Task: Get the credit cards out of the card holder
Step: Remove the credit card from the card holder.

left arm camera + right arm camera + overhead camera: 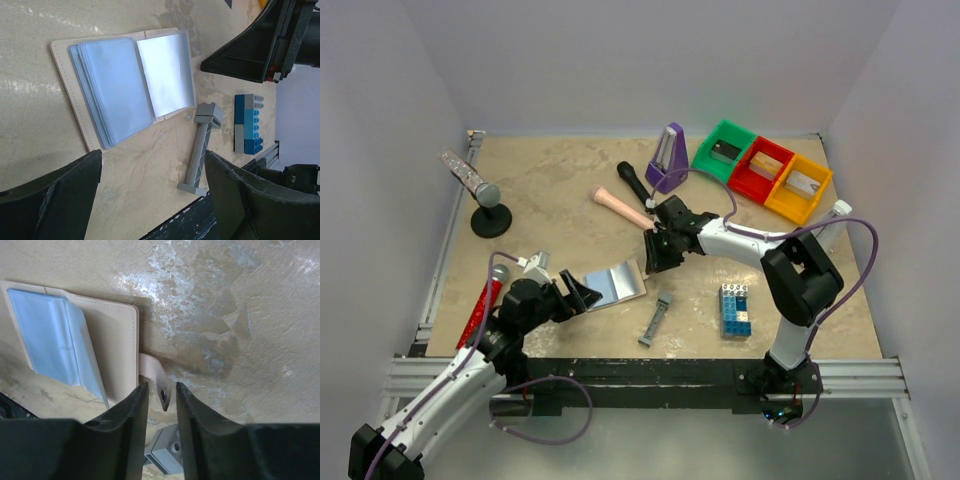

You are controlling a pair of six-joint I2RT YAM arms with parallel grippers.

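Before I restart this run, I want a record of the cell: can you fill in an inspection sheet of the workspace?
Surface: tan mottled table, no spills seen.
Job's things: card holder lies open, sleeves up; credit cards: none seen outside it.
Clutter: grey bar, brick stack, metronome, row of bins, stand microphone, red microphone, pink-handled piece.
Tools: left tool open, near the holder; right tool with its jaws narrow either side of the holder's strap, grip unclear.
Cables: purple cables loop off both arms, none on the holder.
Surroundings: pale walls on three sides.
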